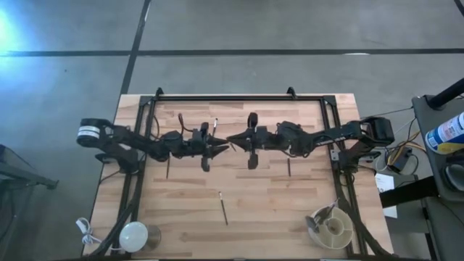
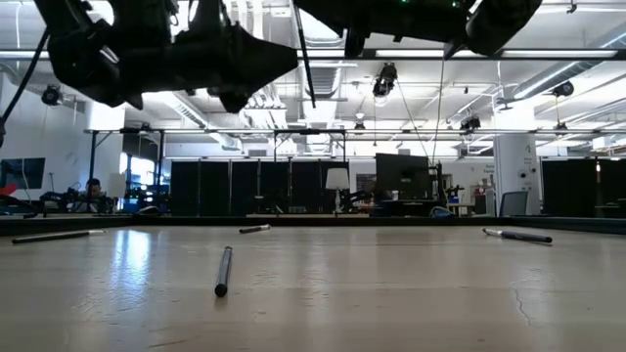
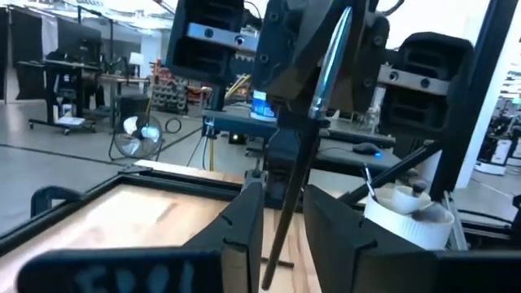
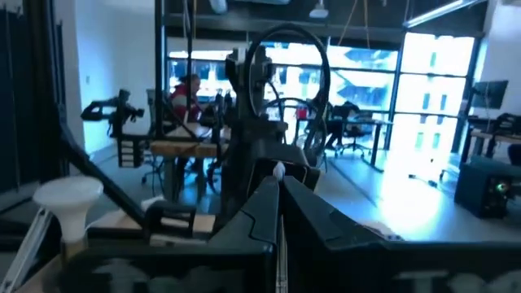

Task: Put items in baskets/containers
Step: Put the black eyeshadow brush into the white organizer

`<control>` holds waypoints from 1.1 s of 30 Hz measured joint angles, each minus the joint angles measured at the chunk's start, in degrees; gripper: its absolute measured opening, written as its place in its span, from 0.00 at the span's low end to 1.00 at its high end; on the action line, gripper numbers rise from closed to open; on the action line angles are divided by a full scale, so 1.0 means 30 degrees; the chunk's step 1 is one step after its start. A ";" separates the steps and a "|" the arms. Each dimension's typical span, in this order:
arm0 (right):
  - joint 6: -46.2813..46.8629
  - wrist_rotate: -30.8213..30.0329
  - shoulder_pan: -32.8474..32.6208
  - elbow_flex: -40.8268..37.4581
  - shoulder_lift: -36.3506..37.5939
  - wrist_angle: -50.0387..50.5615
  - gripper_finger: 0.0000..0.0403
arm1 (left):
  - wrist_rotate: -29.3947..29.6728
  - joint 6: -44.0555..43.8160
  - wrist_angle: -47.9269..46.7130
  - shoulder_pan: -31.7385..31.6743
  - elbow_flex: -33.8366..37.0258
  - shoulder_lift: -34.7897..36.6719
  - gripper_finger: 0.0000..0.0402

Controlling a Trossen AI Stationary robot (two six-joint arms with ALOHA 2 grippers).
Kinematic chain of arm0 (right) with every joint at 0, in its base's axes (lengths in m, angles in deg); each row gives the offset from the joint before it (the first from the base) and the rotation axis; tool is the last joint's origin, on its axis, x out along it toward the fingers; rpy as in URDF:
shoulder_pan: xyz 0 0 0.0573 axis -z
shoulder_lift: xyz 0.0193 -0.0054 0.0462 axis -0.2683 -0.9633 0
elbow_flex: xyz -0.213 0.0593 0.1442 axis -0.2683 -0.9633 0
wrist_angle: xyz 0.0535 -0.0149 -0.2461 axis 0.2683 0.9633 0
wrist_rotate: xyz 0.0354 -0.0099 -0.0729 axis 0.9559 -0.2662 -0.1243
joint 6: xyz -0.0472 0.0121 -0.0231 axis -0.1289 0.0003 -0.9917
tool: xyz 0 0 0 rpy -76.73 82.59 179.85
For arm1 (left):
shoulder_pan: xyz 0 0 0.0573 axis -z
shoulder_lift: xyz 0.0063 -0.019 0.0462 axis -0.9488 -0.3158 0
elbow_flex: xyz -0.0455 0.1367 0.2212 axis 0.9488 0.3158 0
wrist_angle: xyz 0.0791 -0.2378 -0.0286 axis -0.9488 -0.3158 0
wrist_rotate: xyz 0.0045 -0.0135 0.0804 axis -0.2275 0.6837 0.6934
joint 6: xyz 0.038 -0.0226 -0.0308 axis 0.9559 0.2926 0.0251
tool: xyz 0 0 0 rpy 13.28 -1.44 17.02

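One thin dark makeup brush stands nearly upright in the air over the table's middle, with its metal ferrule at the top. My right gripper is shut on it. The brush's lower part hangs between the fingers of my open left gripper, with a gap on either side. From above, the two grippers, left and right, meet tip to tip. The cream tub stands at the near right corner with a few brushes in it. My right gripper pinches the brush by its ferrule, between its two shut fingers. The fingers come about level from the table's right and lie across the brush. The brush is tilted slightly and is lifted clear; its lower end hangs well above the table.
Loose brushes lie on the wooden table: one near the middle, one left, one right. A white dome with a cord sits at the near left corner. A black frame rail runs along the far edge.
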 joint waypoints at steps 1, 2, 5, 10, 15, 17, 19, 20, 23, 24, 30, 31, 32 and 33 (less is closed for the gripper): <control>-0.0002 -0.0181 -0.0020 0.0000 0.0000 -0.0132 0.02 | -0.0014 0.0083 0.0025 0.0000 -0.0269 -0.0184 0.21; -0.0019 -0.0297 -0.0023 0.0000 0.0000 -0.0242 0.02 | -0.0097 0.0125 0.0046 -0.0007 -0.0534 -0.0345 0.21; -0.0063 -0.0407 -0.0016 0.0000 0.0000 -0.0561 0.02 | -0.0445 0.0144 0.0026 -0.0007 -0.1255 -0.0934 0.21; -0.0165 -0.0756 -0.0043 -0.0007 0.0000 -0.0947 0.02 | -0.1053 0.0681 -0.0041 -0.0014 -0.2003 -0.1879 0.21; -0.0224 -0.0804 -0.0045 -0.0010 0.0000 -0.1090 0.02 | -0.1149 0.0776 -0.0001 -0.0007 -0.2237 -0.2289 0.15; -0.0216 -0.0803 -0.0045 -0.0029 0.0000 -0.1079 0.02 | -0.1159 0.0770 -0.0086 -0.0012 -0.2127 -0.2148 0.07; -0.0010 -0.0875 -0.0039 -0.0036 0.0069 -0.0901 0.02 | -0.1287 0.0620 -0.0156 0.0003 -0.1981 -0.2020 0.03; 0.0214 -0.0957 -0.0030 -0.0044 0.0187 -0.0580 0.02 | -0.1340 0.0527 -0.0362 0.0006 -0.1873 -0.1901 0.03; 0.0403 -0.1702 -0.0020 -0.0044 0.0901 0.1360 0.05 | -0.1326 0.0408 -0.0820 -0.0007 -0.1594 -0.1658 0.02; 0.0405 -0.1937 -0.0015 -0.0044 0.1232 0.2277 0.06 | -0.1283 0.0344 -0.0974 -0.0012 -0.1465 -0.1561 0.02; 0.1809 -0.2814 -0.0008 -0.0044 0.3246 0.7076 0.21 | -0.1258 0.0318 -0.0972 -0.0066 -0.1064 -0.1349 0.02; 0.2181 -0.2802 -0.0008 -0.0044 0.3406 0.7205 0.24 | -0.1251 0.0329 -0.1015 -0.0066 -0.1057 -0.1349 0.02; 0.2557 -0.2796 -0.0008 -0.0044 0.3473 0.7270 0.27 | -0.1246 0.0339 -0.1066 -0.0066 -0.1079 -0.1349 0.02; 0.2891 -0.2732 -0.0008 -0.0044 0.3475 0.7285 0.29 | -0.1244 0.0339 -0.1228 -0.0066 -0.1139 -0.1342 0.02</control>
